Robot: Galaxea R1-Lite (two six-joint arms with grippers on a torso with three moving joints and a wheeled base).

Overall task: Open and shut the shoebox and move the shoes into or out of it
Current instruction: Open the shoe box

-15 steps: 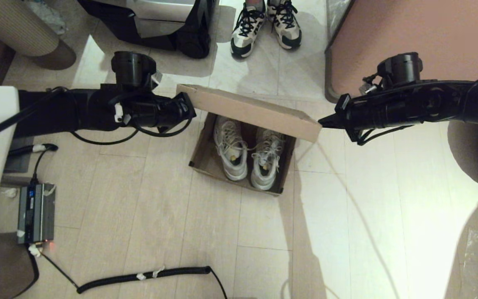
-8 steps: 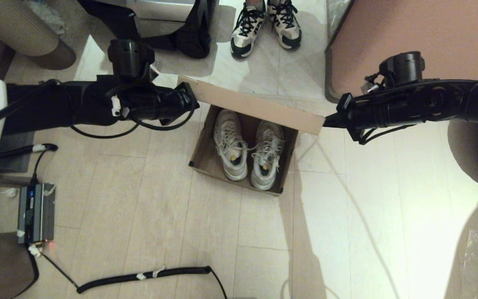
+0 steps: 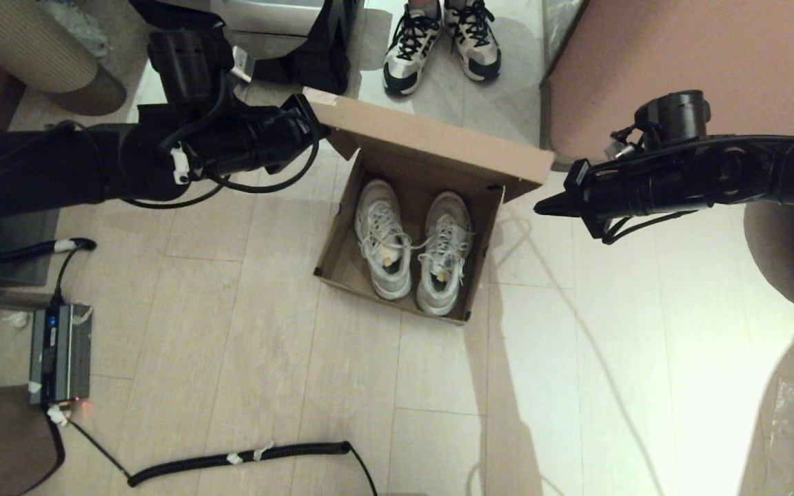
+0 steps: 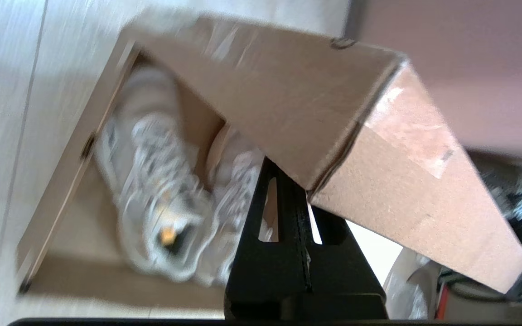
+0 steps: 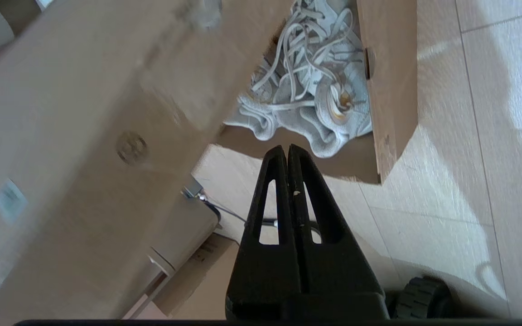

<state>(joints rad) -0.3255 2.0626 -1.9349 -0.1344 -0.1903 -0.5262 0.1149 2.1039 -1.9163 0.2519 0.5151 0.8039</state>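
Presently, left end effector: at the far-left corner of the shoebox lid, its fingers pressed together in the left wrist view, tips tucked under the lid's corner edge; contact looks like a push from beneath, though a pinch on the cardboard cannot be ruled out. Right end effector: fingers shut on nothing, pointing toward the right end of the lid, just beside it and apart from the cardboard.

Shoebox: plain brown cardboard, standing on the floor between the two arms, lid raised on its far hinge and tilted up, a small white sticker visible on its outer face in the right wrist view.

Shoes: pair of white and light grey mesh sneakers, laces white, lying side by side inside the shoebox, toes away from the robot.

Beyond the box: a person's feet in white-and-black sneakers with black laces. Left of the robot, on the floor: a small grey device with cables, and a coiled black cable nearer the robot.
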